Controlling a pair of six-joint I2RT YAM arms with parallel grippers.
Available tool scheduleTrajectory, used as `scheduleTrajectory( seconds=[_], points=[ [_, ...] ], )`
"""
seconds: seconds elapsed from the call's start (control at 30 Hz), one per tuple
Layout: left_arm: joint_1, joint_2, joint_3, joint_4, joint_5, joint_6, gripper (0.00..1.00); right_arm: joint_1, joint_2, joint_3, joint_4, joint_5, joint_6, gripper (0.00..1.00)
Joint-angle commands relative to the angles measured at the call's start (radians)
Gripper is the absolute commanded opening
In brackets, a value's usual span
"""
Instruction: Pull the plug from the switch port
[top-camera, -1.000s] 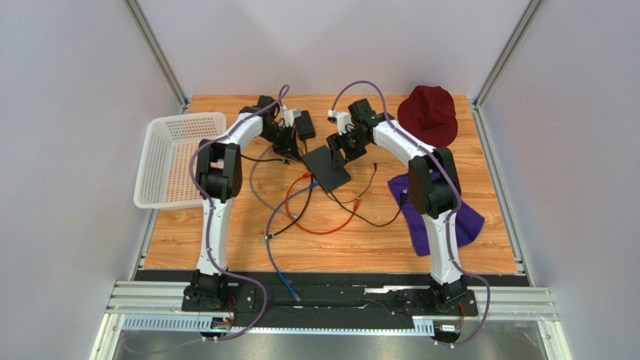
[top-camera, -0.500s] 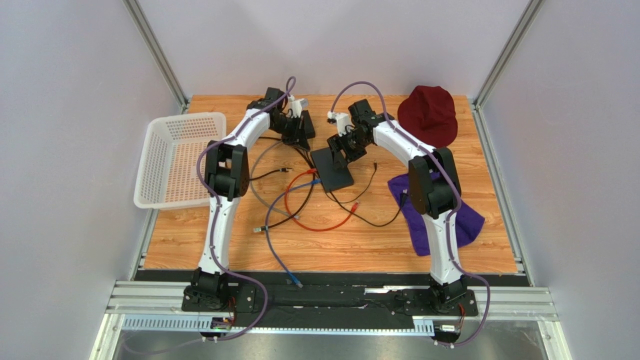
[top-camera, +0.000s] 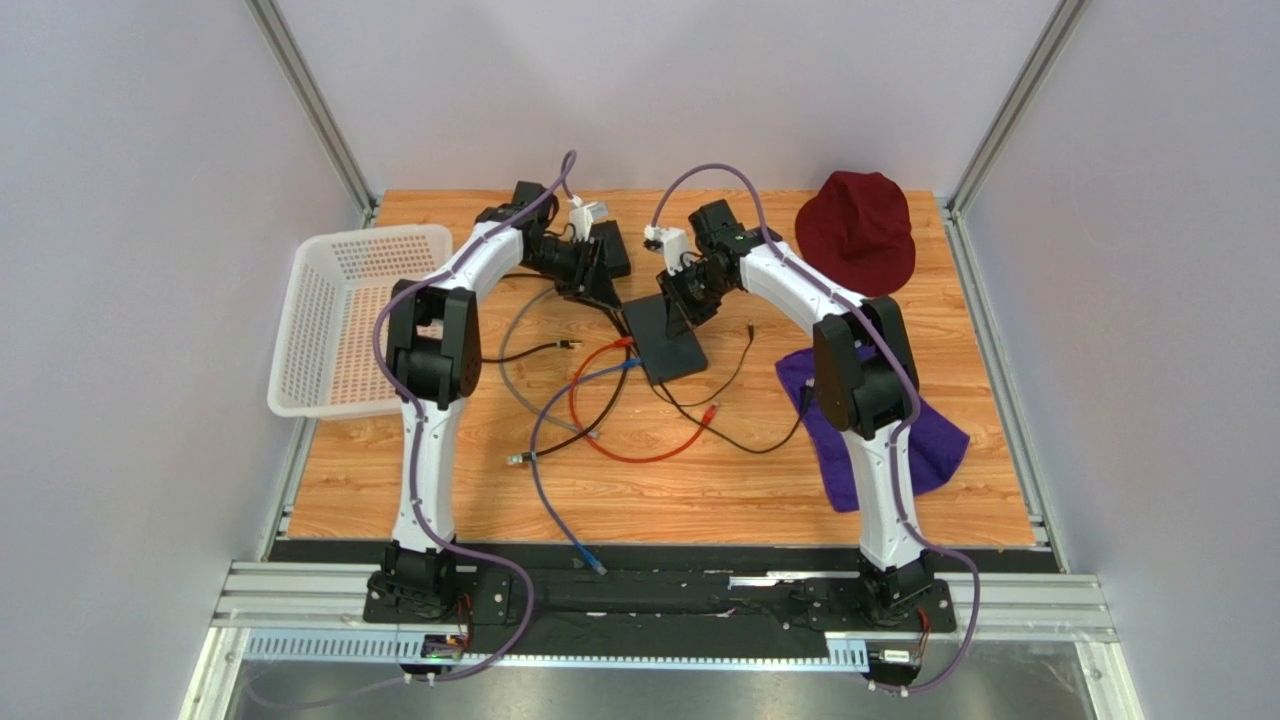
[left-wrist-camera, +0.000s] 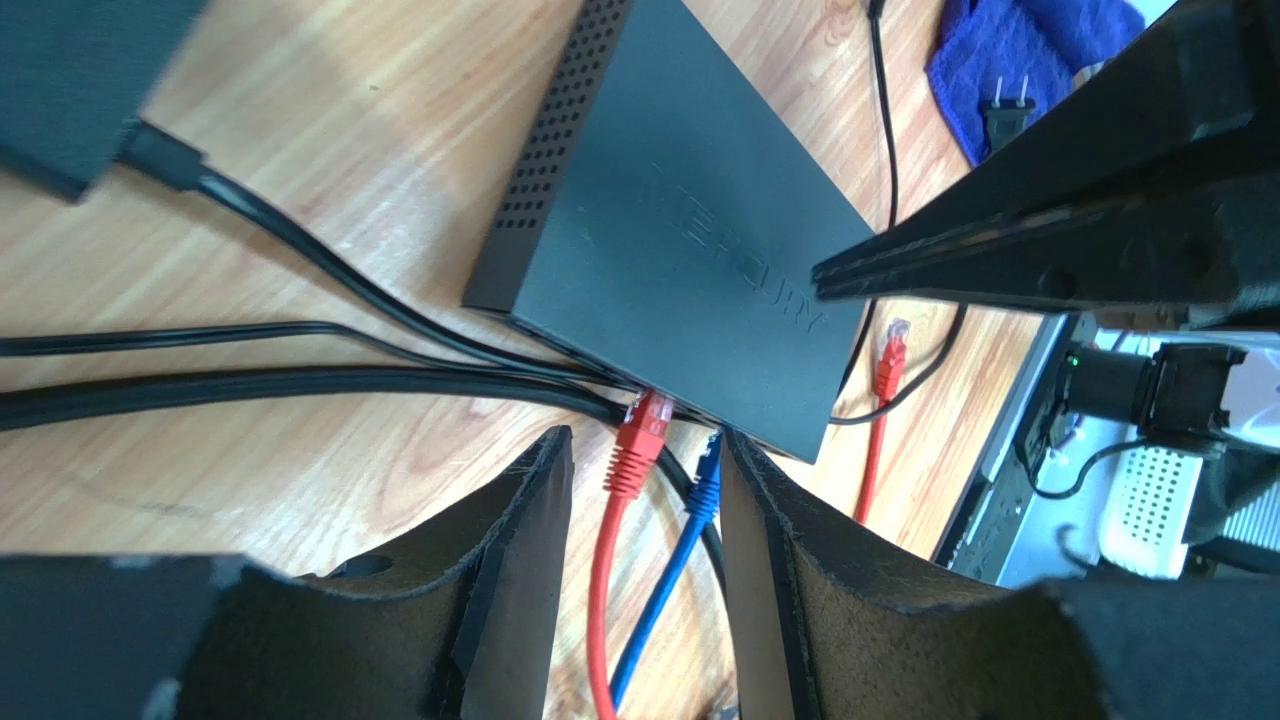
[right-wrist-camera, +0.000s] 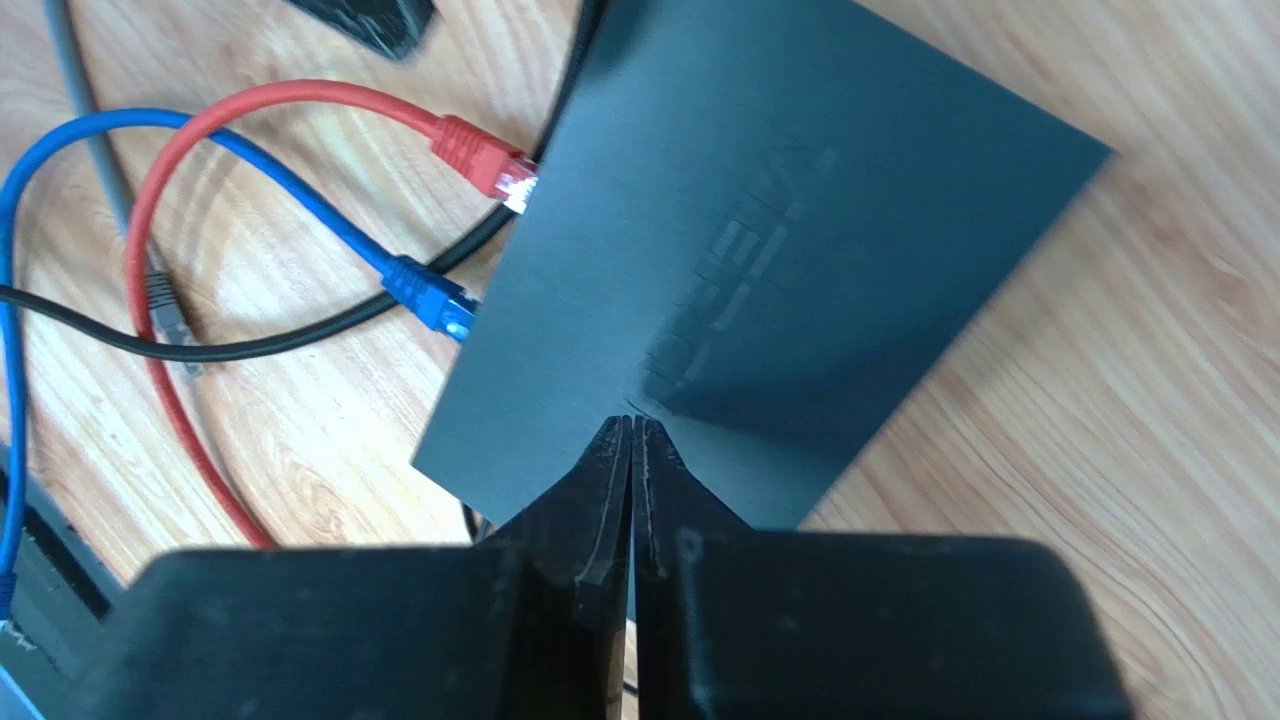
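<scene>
The switch (top-camera: 666, 333) lies flat at the middle of the worktop (top-camera: 721, 495), squarer to the edges than a second ago, when it sat turned like a diamond; it has kept this pose over the last half second. Its port row (left-wrist-camera: 661, 393) runs along the near-left edge, where the red plug (left-wrist-camera: 639, 438) and blue plug (left-wrist-camera: 703, 477) meet it side by side; whether they are fully seated I cannot tell. The left claw (top-camera: 589, 263) has risen a little and is still near the switch's far-left corner. It was pressed together before and now stands spread, empty, and its wrist view frames the two plugs between its fingers (left-wrist-camera: 511, 570). The right claw (top-camera: 688, 293) has edged a little left over the far part of the switch. It was spread a moment ago, and its fingers (right-wrist-camera: 601, 480) are now pressed together with nothing seen between them, tips over the switch's top face (right-wrist-camera: 796, 255); whether they touch it I cannot tell. Black cables (left-wrist-camera: 301, 383) run along the worktop to the port edge.
</scene>
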Motion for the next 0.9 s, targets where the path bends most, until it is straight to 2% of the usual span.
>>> scheduleTrajectory(
  seconds=[0.0, 0.27, 0.53, 0.73, 0.87],
  points=[
    [-0.008, 0.018, 0.027, -0.022, 0.021, 0.034, 0.49, 0.009, 0.046, 0.045, 0.003, -0.06, -0.023, 0.02],
    [-0.01, 0.121, 0.113, -0.1, 0.098, 0.019, 0.45, 0.01, 0.078, 0.031, 0.005, -0.034, -0.031, 0.0],
    [-0.016, 0.117, 0.081, -0.106, 0.098, 0.033, 0.44, 0.013, 0.081, 0.016, 0.01, -0.032, -0.034, 0.0],
    [-0.04, 0.138, 0.1, -0.145, 0.099, 0.063, 0.34, 0.012, 0.081, 0.008, 0.011, -0.029, -0.032, 0.0],
    [-0.047, 0.146, 0.099, -0.155, 0.098, 0.074, 0.34, 0.012, 0.08, 0.004, 0.013, -0.034, -0.028, 0.0]
  ],
)
